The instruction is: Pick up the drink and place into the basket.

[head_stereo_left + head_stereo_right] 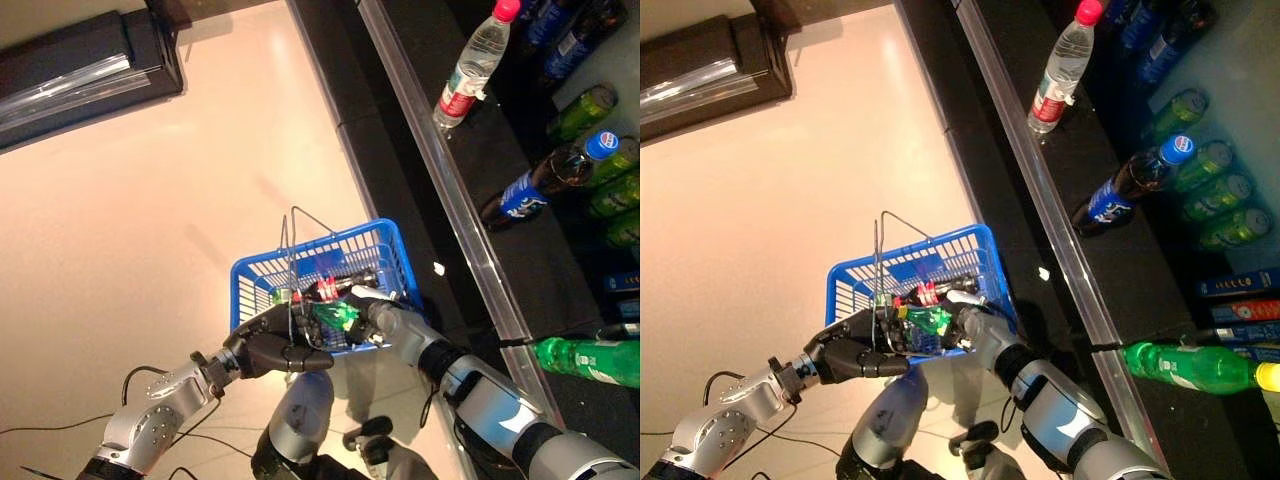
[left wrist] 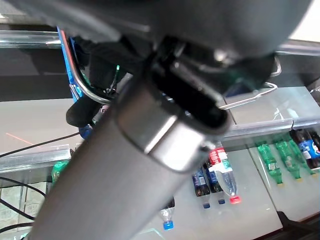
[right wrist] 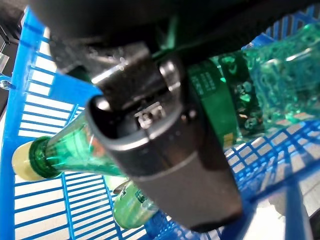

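The blue basket (image 1: 340,248) hangs in front of me, held up off the floor. My left hand (image 1: 272,350) is shut on its thin wire handles (image 1: 293,235). My right hand (image 1: 372,308) reaches down inside the basket and is curled round a green bottle (image 3: 220,105), which also shows in the left eye view (image 1: 335,315). The bottle is low in the basket, among other drinks. A green can lies on the basket floor, and a red-labelled drink (image 1: 330,288) lies beside it.
A dark shelf with a glass front edge (image 1: 450,190) runs along the right. On it are a clear water bottle (image 1: 470,70), a dark cola bottle (image 1: 540,180), green cans (image 1: 585,110) and a green bottle lying down (image 1: 590,360). A dark cabinet (image 1: 80,70) stands at the far left.
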